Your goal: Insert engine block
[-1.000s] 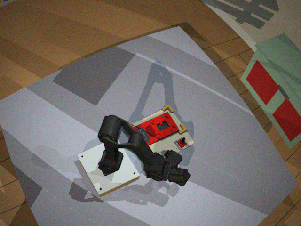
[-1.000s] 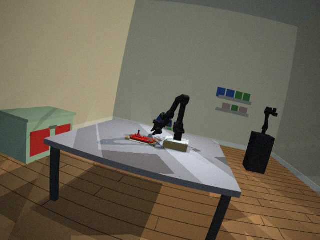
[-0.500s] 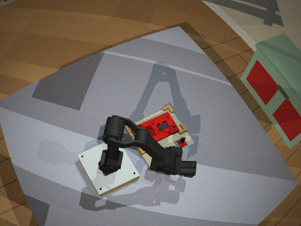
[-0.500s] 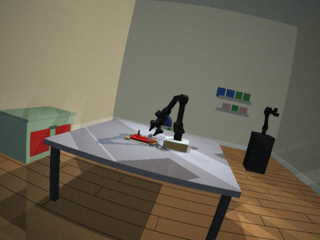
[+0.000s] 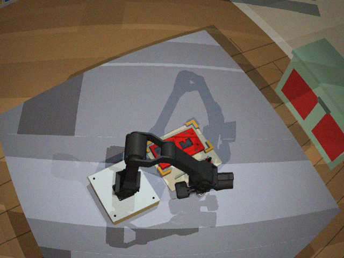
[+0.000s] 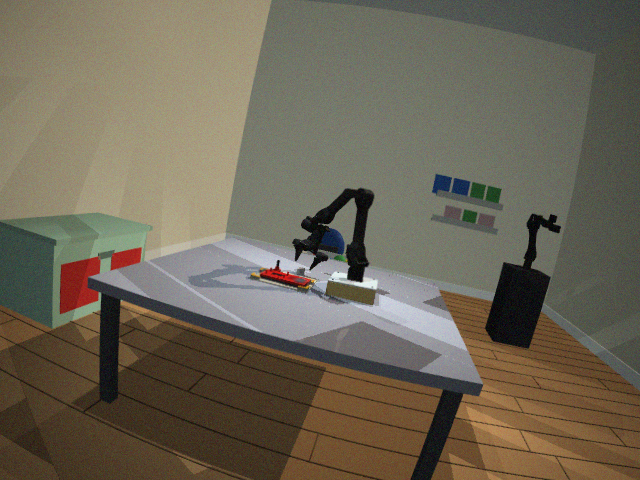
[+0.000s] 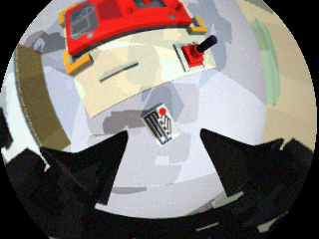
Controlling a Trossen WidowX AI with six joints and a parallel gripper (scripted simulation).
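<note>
Wrist view, reckoned by clock from the engine block [image 5: 201, 194] [image 6: 300, 270] [image 7: 160, 124]: the arm's base plate [image 5: 150, 205] [image 6: 350, 295] [image 7: 44, 102] lies between 9 and 10 o'clock, and the red car body [image 5: 195, 148] [image 6: 284, 277] [image 7: 125, 22] between 11 and 12. The block, slotted face with red dot visible, rests outside the car body on the table [image 5: 250, 191] [image 6: 217, 304] [image 7: 229, 110]; the gripper [image 5: 202, 191] [image 6: 304, 264] [image 7: 165, 133] stands almost fully open, holding nothing, fingertips toward 9 and 3. Rightward, the black lever [image 5: 208, 159] [image 6: 278, 264] [image 7: 206, 44] on its red mount stands at 1 o'clock.
</note>
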